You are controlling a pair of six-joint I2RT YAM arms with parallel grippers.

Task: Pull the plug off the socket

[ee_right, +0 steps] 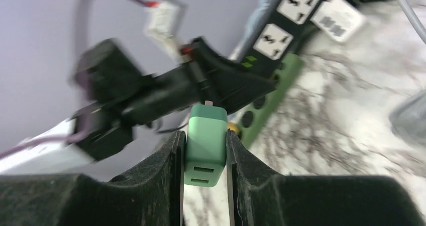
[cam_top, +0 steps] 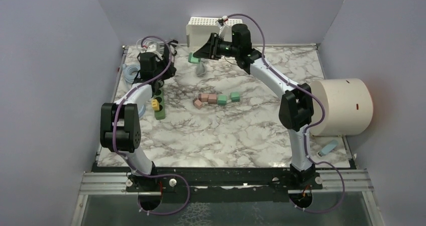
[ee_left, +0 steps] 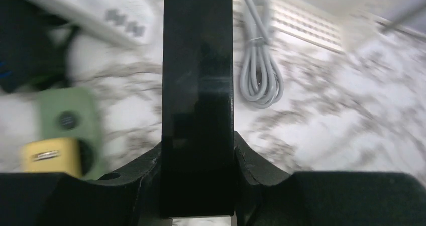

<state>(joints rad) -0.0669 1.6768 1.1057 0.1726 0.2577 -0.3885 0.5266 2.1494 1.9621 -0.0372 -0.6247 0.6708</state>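
My right gripper [cam_top: 198, 54] [ee_right: 205, 138] is shut on a mint green plug [ee_right: 205, 144] [cam_top: 193, 59] and holds it in the air, clear of any socket, its metal prongs pointing away. A black power strip [ee_right: 284, 17] with white socket faces lies beyond it at the back left. My left gripper [ee_left: 198, 153] [cam_top: 150, 68] is shut on that black strip [ee_left: 198, 75], which fills the middle of the left wrist view. Which socket the plug came from cannot be told.
A green power strip [cam_top: 158, 105] [ee_left: 70, 113] with a yellow plug [ee_left: 50, 155] lies at the left. A coiled grey cable [ee_left: 258, 70], a white strip [ee_left: 105, 7], pink and green blocks [cam_top: 213, 99], a white rack [cam_top: 208, 29] and a cream cylinder [cam_top: 341, 105] are around.
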